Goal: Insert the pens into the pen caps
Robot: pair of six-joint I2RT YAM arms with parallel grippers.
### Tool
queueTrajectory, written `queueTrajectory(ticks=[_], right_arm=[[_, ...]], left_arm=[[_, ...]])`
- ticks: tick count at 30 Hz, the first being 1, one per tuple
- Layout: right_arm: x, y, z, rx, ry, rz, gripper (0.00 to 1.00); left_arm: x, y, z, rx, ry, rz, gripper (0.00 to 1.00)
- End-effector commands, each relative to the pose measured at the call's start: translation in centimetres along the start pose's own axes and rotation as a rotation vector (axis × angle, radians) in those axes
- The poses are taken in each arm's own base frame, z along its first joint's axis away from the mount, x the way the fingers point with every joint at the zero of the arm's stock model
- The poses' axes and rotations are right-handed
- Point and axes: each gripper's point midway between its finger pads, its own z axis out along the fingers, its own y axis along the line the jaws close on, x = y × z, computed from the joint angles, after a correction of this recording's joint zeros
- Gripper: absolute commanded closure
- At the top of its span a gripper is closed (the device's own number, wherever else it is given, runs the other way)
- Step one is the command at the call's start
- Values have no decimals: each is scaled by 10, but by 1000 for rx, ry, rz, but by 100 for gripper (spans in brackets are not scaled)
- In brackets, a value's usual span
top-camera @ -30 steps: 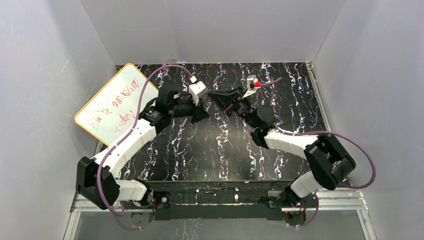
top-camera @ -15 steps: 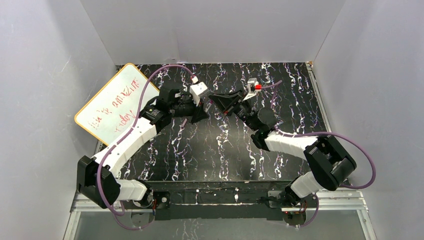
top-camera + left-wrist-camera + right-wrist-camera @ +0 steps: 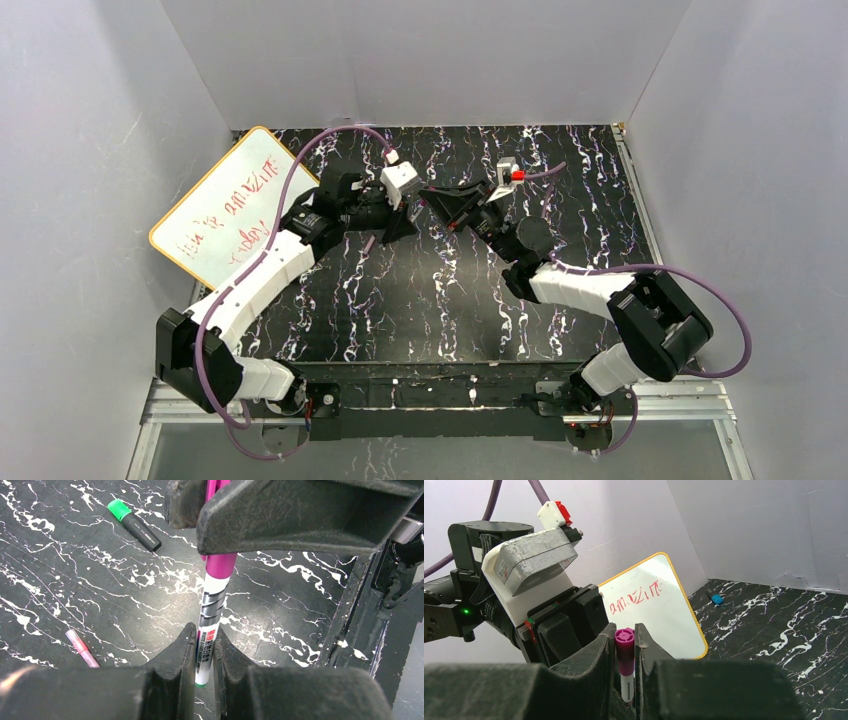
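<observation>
Since the earlier frame the left wrist has edged slightly towards the right gripper [image 3: 625, 655]. The left gripper [image 3: 204, 652] pinches the white barrel of the magenta pen [image 3: 214, 595] and the right gripper pinches its magenta end, holding it above the black, white-veined table [image 3: 420, 300]. A green-tipped black marker [image 3: 137, 527] and a pale pink pen [image 3: 82, 650] lie there, apart. White walls [image 3: 430, 60] enclose the table; a yellow-rimmed whiteboard [image 3: 225, 210] leans at the left

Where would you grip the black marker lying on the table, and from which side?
Mid-barrel on the black marker, from above, squeezing across its width: it lies flat on the table, and the straight black barrel gives parallel sides, unlike its short green end.
</observation>
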Motion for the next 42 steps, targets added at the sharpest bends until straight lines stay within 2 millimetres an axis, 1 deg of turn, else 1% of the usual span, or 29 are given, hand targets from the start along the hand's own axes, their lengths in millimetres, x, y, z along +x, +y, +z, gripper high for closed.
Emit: queueTrajectory(ticks=[1, 9, 12, 22, 25, 27, 28, 31, 33, 35, 39, 40, 42], right_arm=[[128, 34, -51, -127, 477, 170, 85], [137, 37, -58, -130, 513, 187, 85], [140, 37, -59, -129, 520, 192, 84], [142, 38, -58, -132, 525, 200, 85], [141, 38, -58, -129, 525, 199, 84], [140, 36, -58, -118, 523, 197, 84], [140, 35, -57, -112, 524, 196, 82], [136, 29, -54, -65, 503, 187, 72], [131, 24, -53, -35, 482, 176, 68], [122, 21, -52, -10, 445, 170, 61], [99, 14, -54, 32, 364, 148, 47], [93, 11, -56, 45, 343, 135, 44], [79, 7, -62, 73, 299, 105, 39]], left_arm=[[-150, 32, -46, -191, -437, 207, 100], [-158, 38, -54, -218, -454, 224, 100], [-158, 40, -56, -229, -456, 226, 100], [-164, 42, -60, -233, -476, 228, 100], [-161, 42, -59, -230, -470, 225, 100], [-154, 42, -54, -216, -456, 212, 100], [-149, 41, -51, -206, -449, 201, 100], [-129, 40, -38, -178, -415, 164, 100], [-113, 40, -30, -165, -385, 141, 100], [-98, 40, -23, -152, -352, 117, 100], [-62, 43, -9, -153, -270, 66, 100], [-54, 45, -7, -161, -251, 54, 100], [-32, 51, 0, -182, -190, 17, 100]])
